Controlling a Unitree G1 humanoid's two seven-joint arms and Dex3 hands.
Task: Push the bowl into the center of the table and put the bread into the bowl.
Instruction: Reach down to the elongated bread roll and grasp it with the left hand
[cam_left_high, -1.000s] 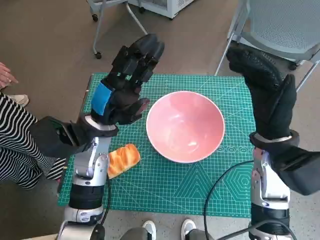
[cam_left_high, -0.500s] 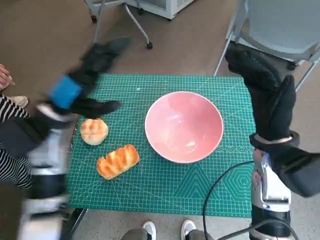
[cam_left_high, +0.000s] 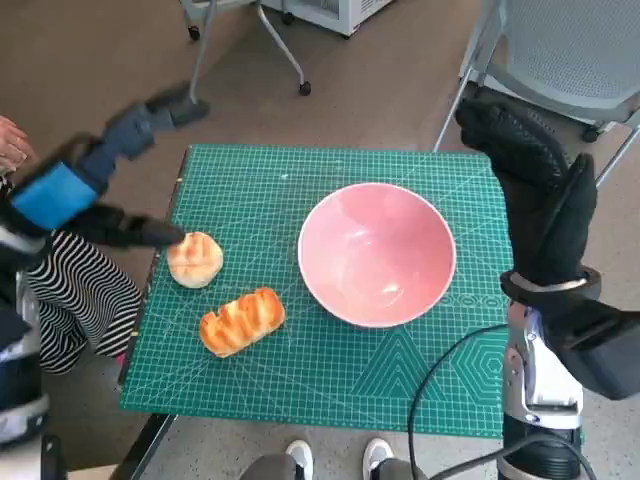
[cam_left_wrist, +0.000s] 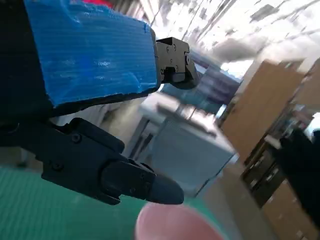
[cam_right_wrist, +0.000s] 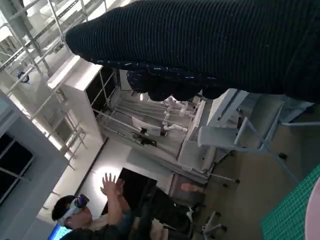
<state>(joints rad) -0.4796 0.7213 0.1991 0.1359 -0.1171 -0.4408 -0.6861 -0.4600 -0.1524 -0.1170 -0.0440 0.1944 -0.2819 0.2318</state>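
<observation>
We see a green table (cam_left_high: 400, 375) from above. The biggest thing on it is the pink bowl (cam_left_high: 377, 253). It sits a bit toward the right edge and the far edge, close to the middle. Nothing is in it.

Our right hand (cam_left_high: 535, 190) is up in the air over the right edge, near the far right corner. It holds nothing. Its fingers look straight and close together, so we cannot tell if it counts as open.

Our left hand (cam_left_high: 95, 175) is off the table, past the left edge. It looks blurry. Its fingers are spread apart and it holds nothing.

The long bread (cam_left_high: 242, 320) lies near the left edge, closer to the front. It is apart from the bowl. A round bun (cam_left_high: 195, 259) lies just beside it, closer to the left edge.

A person in striped clothes (cam_left_high: 85, 295) is by the left edge. A chair (cam_left_high: 565, 50) stands past the far right corner.
</observation>
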